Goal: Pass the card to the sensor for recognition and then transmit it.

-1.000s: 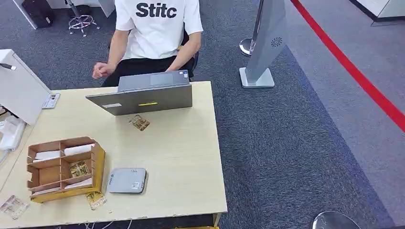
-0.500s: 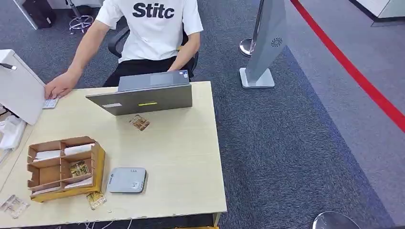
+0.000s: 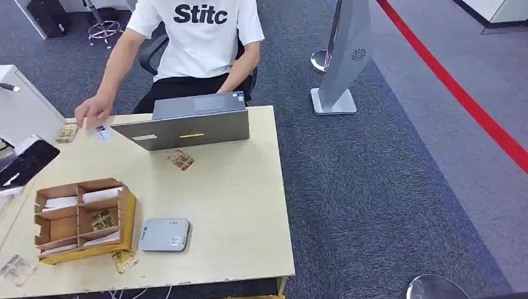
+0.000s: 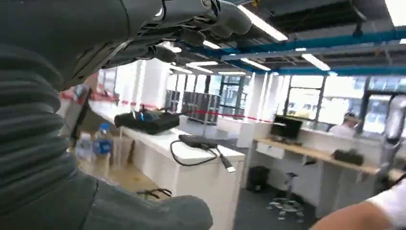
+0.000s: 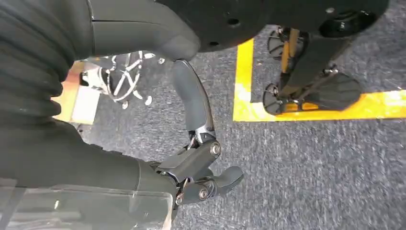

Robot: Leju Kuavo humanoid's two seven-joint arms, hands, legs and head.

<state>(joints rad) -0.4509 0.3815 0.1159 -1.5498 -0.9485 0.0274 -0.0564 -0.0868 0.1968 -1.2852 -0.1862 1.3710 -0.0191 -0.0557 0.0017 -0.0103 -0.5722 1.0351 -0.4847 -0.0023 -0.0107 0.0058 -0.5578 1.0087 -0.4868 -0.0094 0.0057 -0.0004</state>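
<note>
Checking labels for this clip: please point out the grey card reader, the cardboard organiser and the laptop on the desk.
card reader (image 3: 165, 235), head view, middle of its grey top.
cardboard organiser (image 3: 129, 215), head view, its right outer wall.
laptop (image 3: 187, 131), head view, back of its open lid.

The robot's right hand, grey ribbed cover and dark fingers loosely curled and holding nothing, hangs over speckled grey carpet floor. A yellow tape line crosses the frame's right; a clear plastic sheet fills the lower left.
</note>
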